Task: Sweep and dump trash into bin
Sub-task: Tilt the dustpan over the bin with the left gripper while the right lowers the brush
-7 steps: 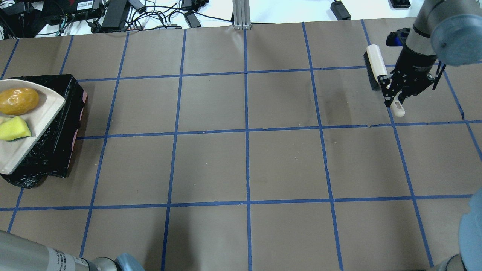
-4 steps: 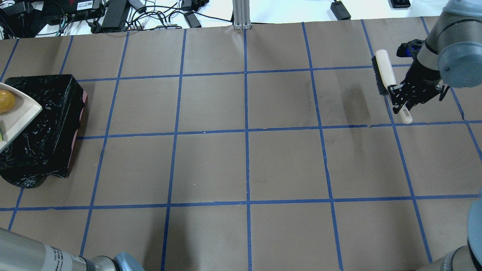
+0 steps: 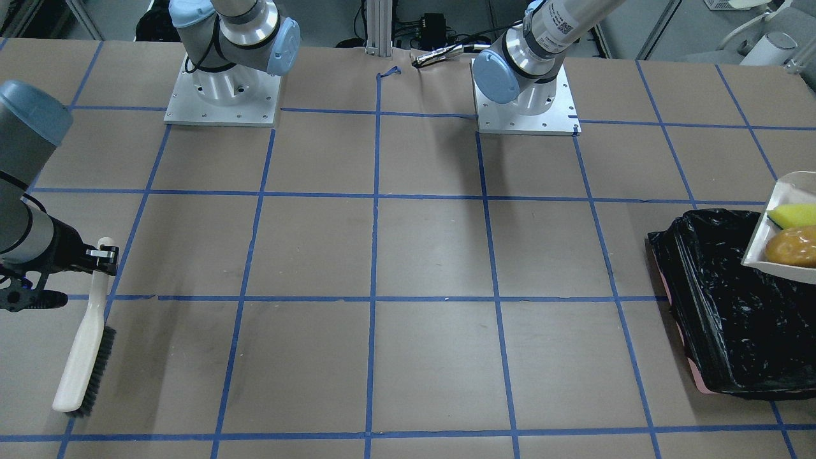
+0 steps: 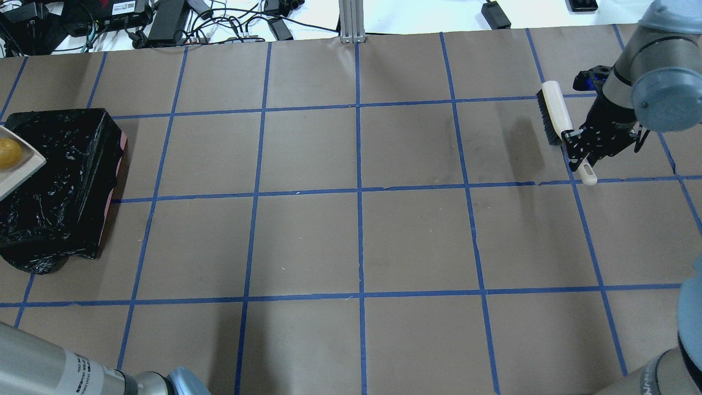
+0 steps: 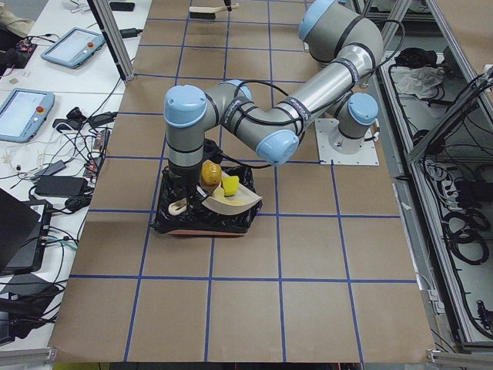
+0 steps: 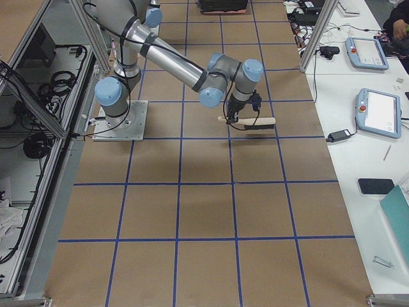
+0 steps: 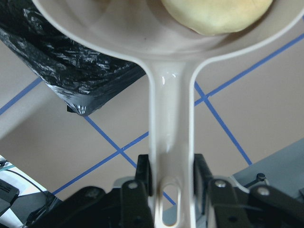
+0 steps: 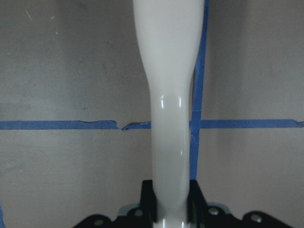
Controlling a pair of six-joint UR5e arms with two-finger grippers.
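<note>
Clamping the beige dustpan (image 3: 757,245) by its handle, the left gripper (image 7: 172,173) is holding it over the black-lined bin (image 3: 727,319) at the overhead view's 9 o'clock edge. The golden-brown potato (image 3: 794,247) and the yellow sponge piece (image 3: 797,215) are lying in the pan, sponge at the potato's 12 o'clock in the front-facing view. At the overhead view's 2 o'clock, the right gripper (image 8: 171,202) is gripping the hand brush (image 4: 555,108) by its cream handle, bristles facing 9 o'clock

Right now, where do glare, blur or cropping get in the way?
Overhead: glints on the bin liner, dustpan cropped at the left edge. Left wrist: pale yellow trash item cropped at the top. Right wrist: a highlight streak on the brush handle.
</note>
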